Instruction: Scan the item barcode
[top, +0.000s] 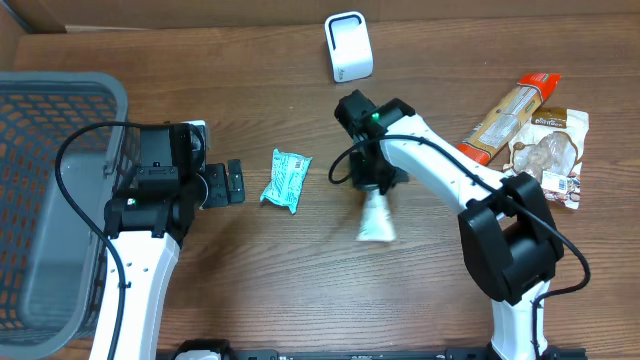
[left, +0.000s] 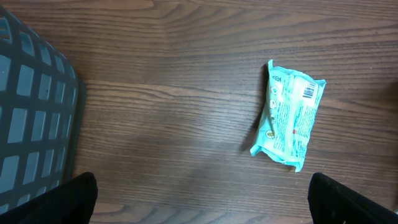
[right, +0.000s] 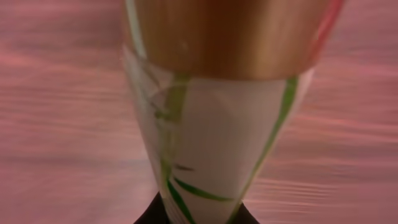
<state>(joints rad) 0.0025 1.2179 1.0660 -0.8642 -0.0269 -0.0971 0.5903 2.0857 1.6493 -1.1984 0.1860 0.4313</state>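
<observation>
**Ana:** Where is the item right now?

**Ben:** The white tube (top: 376, 218), with a gold cap and a green leaf print, is out over the middle of the counter (top: 300, 290). The right pincer (top: 372, 182) is closed on its narrow tail end, so the cap points away from the wrist. It is blurred from overhead, and I cannot tell its exact tilt or whether it is clear of the wood.

**Ana:** And the reader?

**Ben:** The white barcode scanner (top: 348, 47) stands at the far edge, well apart from the tube.

**Ana:** Can you see the code?

**Ben:** No. The right wrist view shows only the cap and the leaves. I would say the step in hand is setting the tube down on the counter.

**Ana:** How do we do that well?

**Ben:** Move gently, because a tube held by its thin end may swing. Bring the body near the counter without knocking it. Then open the pincer so the tube comes to lie on the wood. The grip on the tail leaves the body uncovered, which helps.

**Ana:** What about the other arm?

**Ben:** The left pincer (top: 232, 183) is spread wide and holds nothing. It sits beside the grey basket (top: 60, 110), with a teal packet (left: 289, 115) lying ahead of it. It is best kept there.
</observation>
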